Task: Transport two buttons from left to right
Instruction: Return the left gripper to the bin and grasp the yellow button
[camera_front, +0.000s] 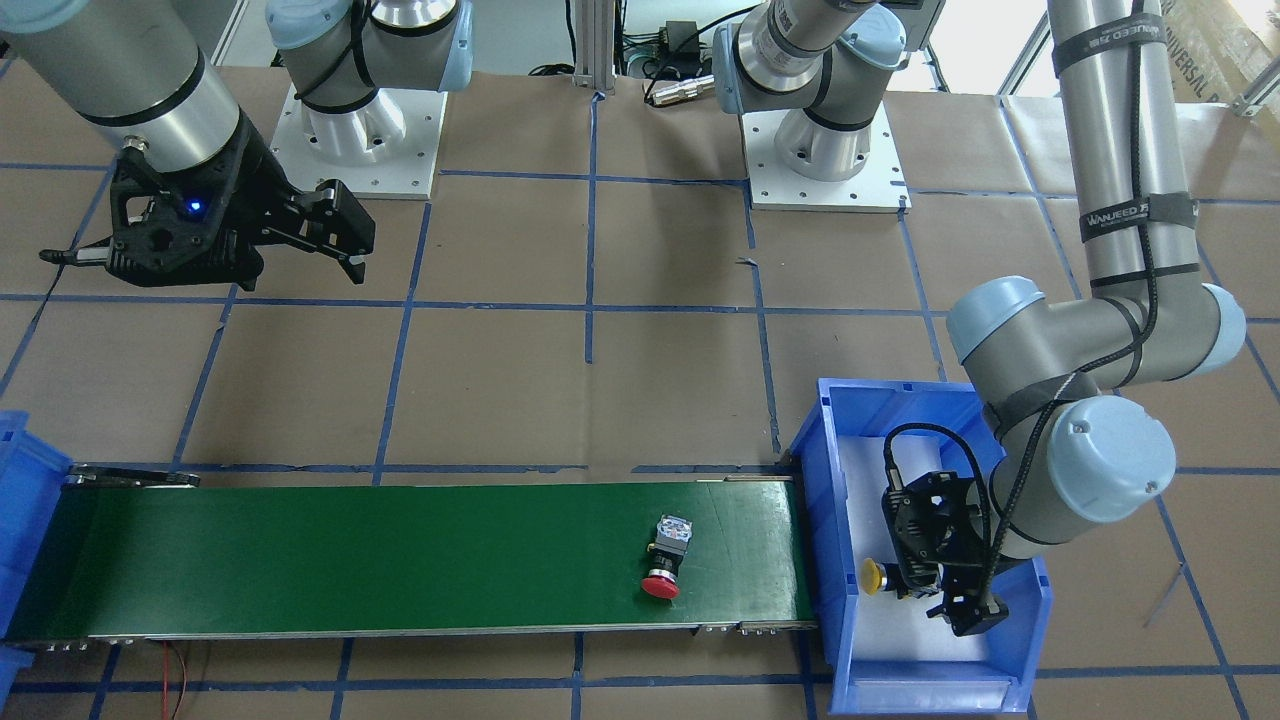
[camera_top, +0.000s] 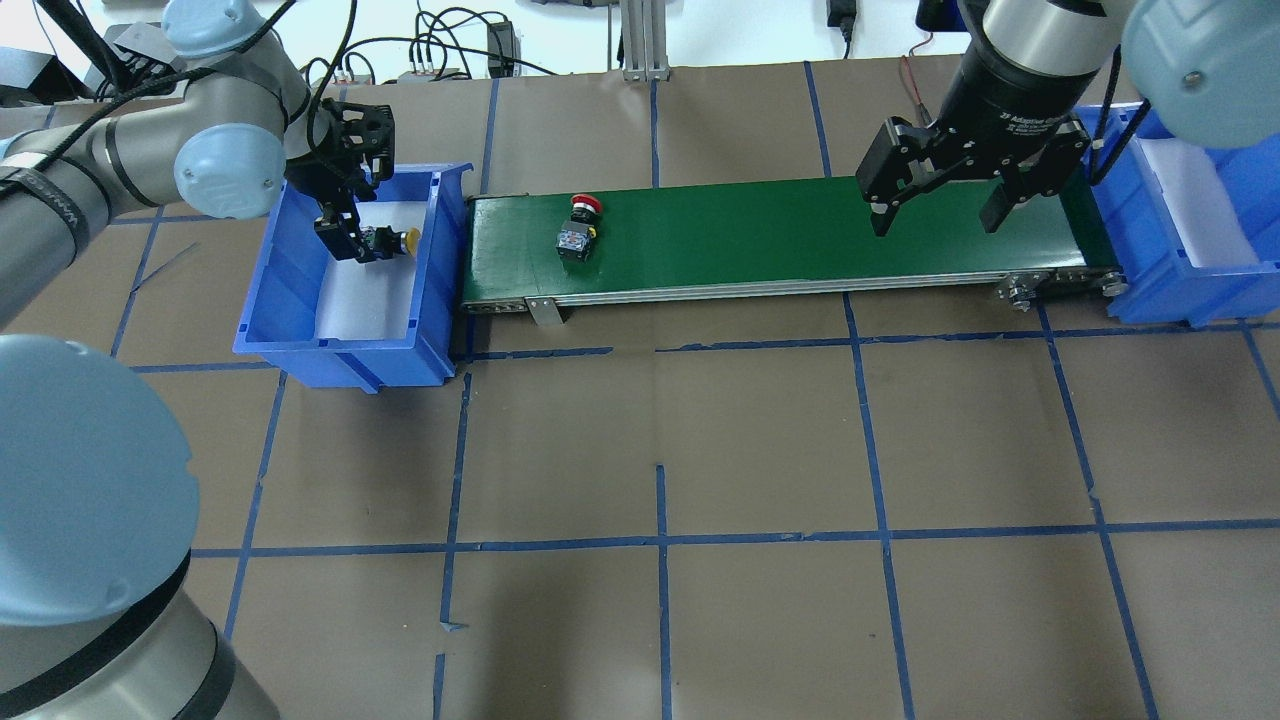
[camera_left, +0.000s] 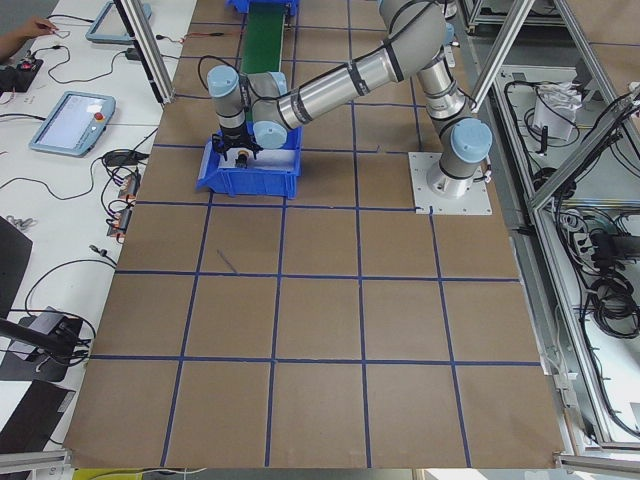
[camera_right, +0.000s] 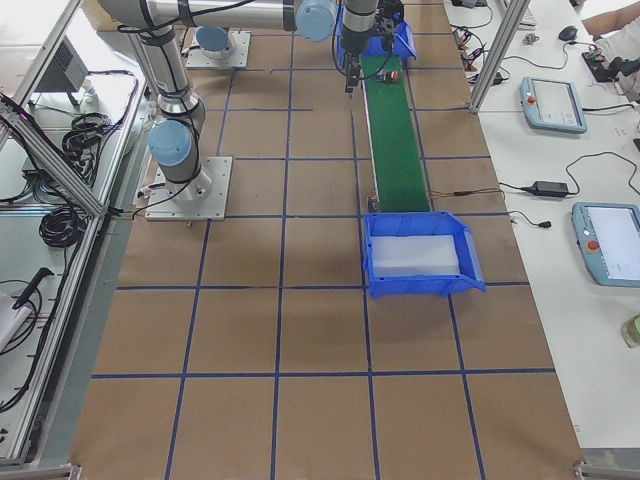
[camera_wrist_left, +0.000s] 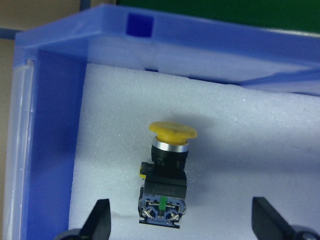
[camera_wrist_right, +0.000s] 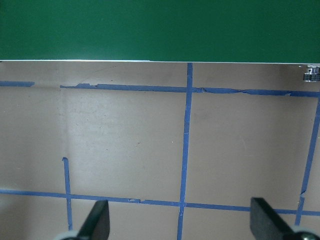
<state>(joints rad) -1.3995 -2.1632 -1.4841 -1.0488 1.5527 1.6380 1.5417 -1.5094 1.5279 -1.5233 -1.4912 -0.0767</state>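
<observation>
we hover left hand (camera_wrist_left: 181, 222), spread, over yellow button (camera_wrist_left: 167, 165) in left bin (camera_top: 300, 340), ready to pinch. red button (camera_top: 578, 228) lies on belt (camera_top: 760, 235). right hand (camera_top: 938, 215), spread, waits above belt's far end.

Bright, even light from above, with soft and short shadows in every view.

The brown paper table (camera_top: 760, 440) is evenly lit in the overhead view, while the strip behind it burns out to white. Under the yellow-capped button (camera_wrist_left: 172, 131) the white foam (camera_wrist_left: 250, 150) carries only a faint grey shadow and is well exposed. The blue bin wall (camera_wrist_left: 55, 125) nearest the left wrist camera looks soft, and the fingertips (camera_wrist_left: 100, 220) of the left gripper (camera_wrist_left: 181, 220) at the lower edge are blurred. In the right wrist view a pale sheen lies on the paper, and the tape lines (camera_wrist_right: 186, 150) are sharp.
</observation>
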